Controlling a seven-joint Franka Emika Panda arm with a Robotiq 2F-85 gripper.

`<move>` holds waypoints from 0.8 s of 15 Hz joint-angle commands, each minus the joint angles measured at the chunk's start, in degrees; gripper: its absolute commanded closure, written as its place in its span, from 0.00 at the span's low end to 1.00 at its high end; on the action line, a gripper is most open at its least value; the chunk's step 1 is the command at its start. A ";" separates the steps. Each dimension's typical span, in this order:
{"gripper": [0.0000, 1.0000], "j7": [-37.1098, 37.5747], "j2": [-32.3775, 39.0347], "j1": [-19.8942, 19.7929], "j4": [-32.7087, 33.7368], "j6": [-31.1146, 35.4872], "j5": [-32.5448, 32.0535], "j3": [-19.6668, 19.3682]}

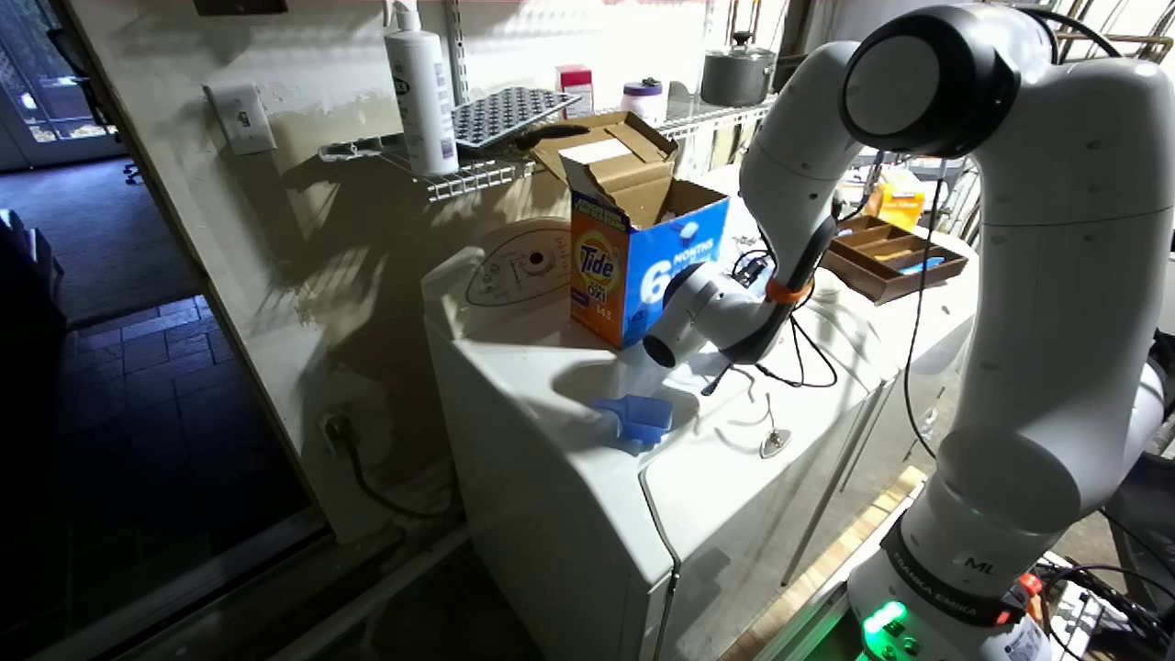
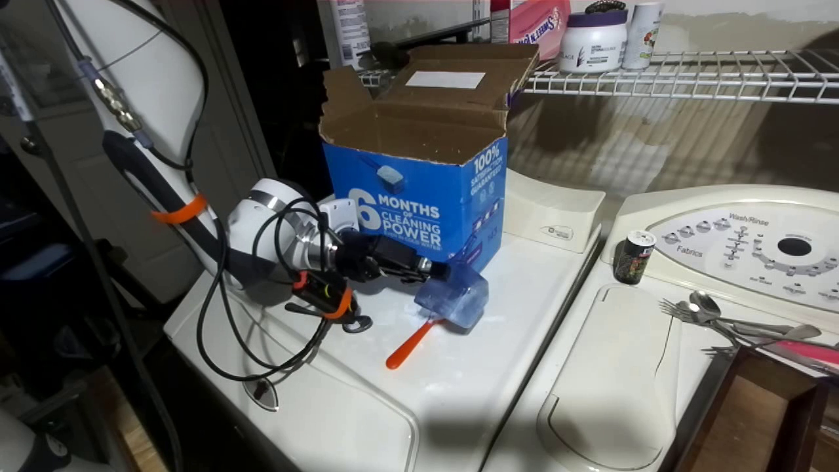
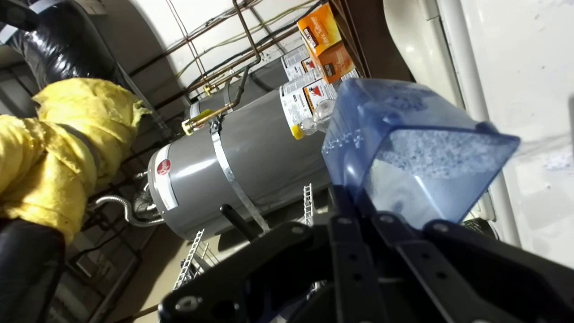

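Blue scoop (image 2: pixel 462 298) is over a white appliance top (image 2: pixel 452 390), its wall pinched in the nearly closed gripper (image 3: pixel 353 198). In an exterior view, a Tide box (image 2: pixel 426 187) with raised flaps stands just beyond, an orange handle (image 2: pixel 411 345) shows on the near side, and a dark canister (image 2: pixel 632 259) stands to the right.

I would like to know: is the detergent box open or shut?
Open: in both exterior views, the top flaps of the box are raised and its brown inside shows. How full it is, I cannot tell.
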 commanded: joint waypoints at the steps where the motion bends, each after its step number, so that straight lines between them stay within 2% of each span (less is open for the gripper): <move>1: 0.99 0.50 0.26 -1.23 2.03 2.18 3.11 0.39; 7: 0.99 0.65 -0.85 -2.58 3.49 5.30 6.70 -0.22; 12: 0.99 0.79 -3.09 -4.69 4.36 11.03 10.55 -1.08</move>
